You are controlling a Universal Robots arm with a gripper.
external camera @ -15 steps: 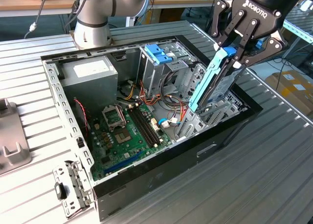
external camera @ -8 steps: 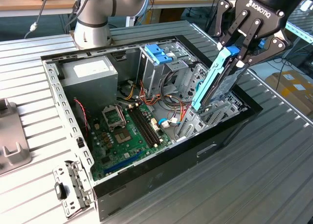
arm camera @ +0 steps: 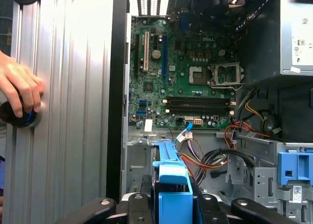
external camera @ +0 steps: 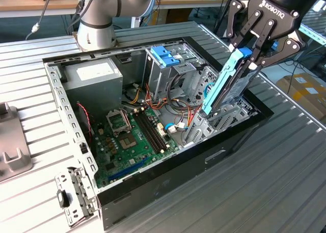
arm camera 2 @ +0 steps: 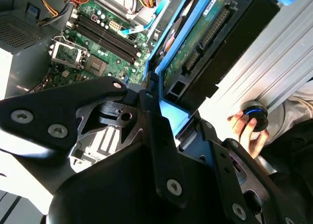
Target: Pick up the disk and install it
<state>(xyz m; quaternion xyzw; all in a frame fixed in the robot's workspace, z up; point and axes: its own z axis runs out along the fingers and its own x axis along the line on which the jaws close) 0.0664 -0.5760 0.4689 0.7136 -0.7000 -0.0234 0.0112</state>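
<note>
Gripper (external camera: pixel 250 59) clamps the disk (external camera: pixel 220 88) by its upper end, right of centre in the exterior view. Pickup is done; seating is left: its lower end seems just inside the computer case (external camera: pixel 153 179). Long axis runs steeply tilted, upper right to lower left.

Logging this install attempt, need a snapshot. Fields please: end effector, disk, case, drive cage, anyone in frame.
end effector: shut on the disk, clamping the upper end of its blue carrier
disk: tilted, lower end down inside the case at the exterior view's right, upper end above the rim; not level
case: open, lying on the slatted table, motherboard exposed
drive cage: blue bracket on top, apart from the disk
person: hand on a round knob beside the case
</note>
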